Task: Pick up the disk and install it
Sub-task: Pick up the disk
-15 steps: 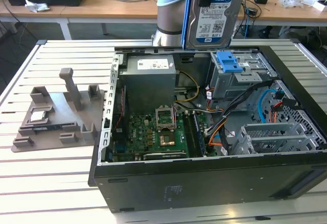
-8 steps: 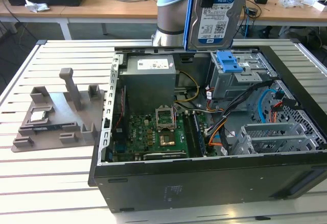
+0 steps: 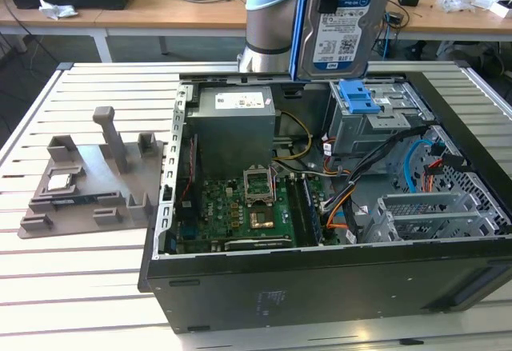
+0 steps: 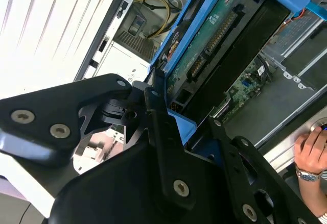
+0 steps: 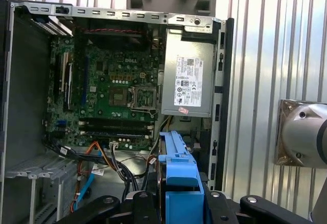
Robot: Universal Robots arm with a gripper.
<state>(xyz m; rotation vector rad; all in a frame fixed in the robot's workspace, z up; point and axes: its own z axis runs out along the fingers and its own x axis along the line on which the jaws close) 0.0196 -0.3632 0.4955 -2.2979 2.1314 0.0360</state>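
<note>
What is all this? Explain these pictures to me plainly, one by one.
A grey robot arm works over a slatted table. The exterior view looks on from outside; both wrist views ride on the arm, looking past its black gripper. On the table lie an open computer case and a grey plastic holder. The gripper is clamped on the disk, a blue-framed drive held upright above the case. A person's hand is close by.

We are seeing an open computer case [image 3: 320, 295] lying on the slatted counter [image 3: 80, 287], a grey fixture [image 3: 88, 183] sitting at the exterior view's left of it.
</note>
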